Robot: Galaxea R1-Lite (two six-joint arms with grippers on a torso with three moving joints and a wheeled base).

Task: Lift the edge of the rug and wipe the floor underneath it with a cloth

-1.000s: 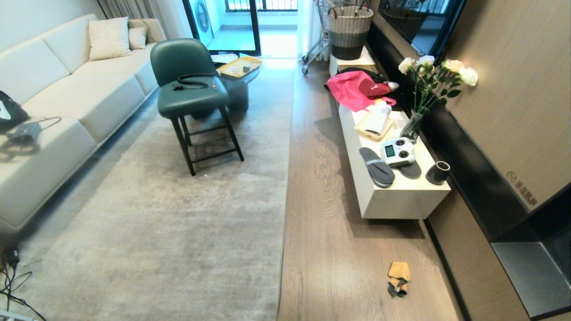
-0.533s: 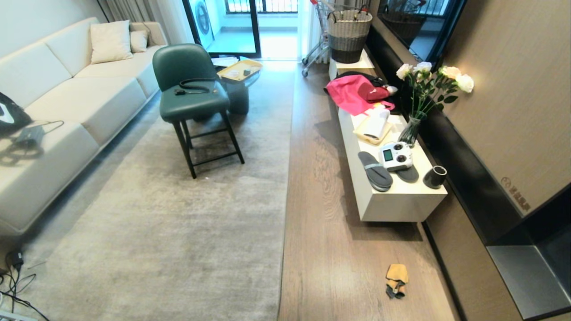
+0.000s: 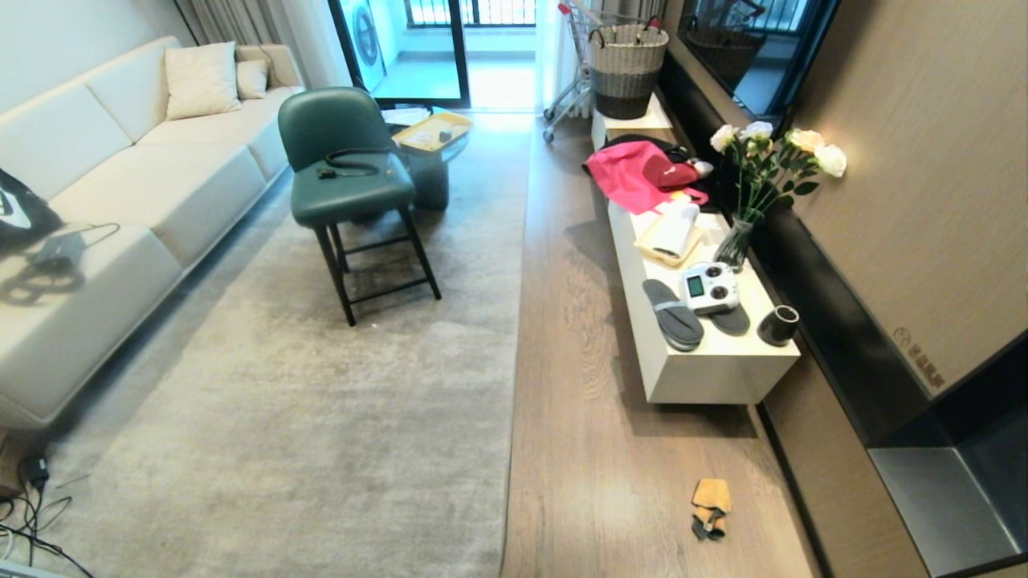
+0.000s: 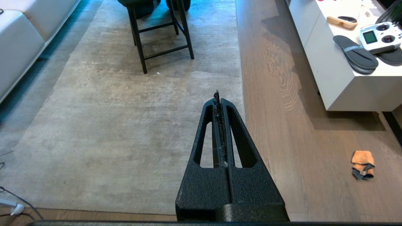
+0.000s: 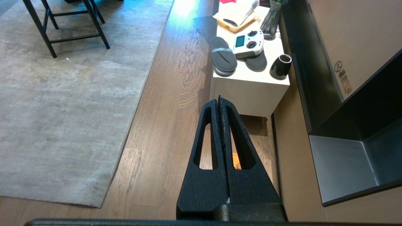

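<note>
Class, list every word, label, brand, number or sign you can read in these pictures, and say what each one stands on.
None can be read.
Brown round mark with small characters on the wall panel: too small to read.
Screen of the white remote controller: too small to read.

rug edge (image 3: 516,321) flat, cloth (image 3: 709,509) on floor (image 3: 586,449)

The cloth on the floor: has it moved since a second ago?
No. The cloth keeps its place on the floor near the white cabinet; the whole head view has shifted together, so the camera moved, not the cloth.
</note>
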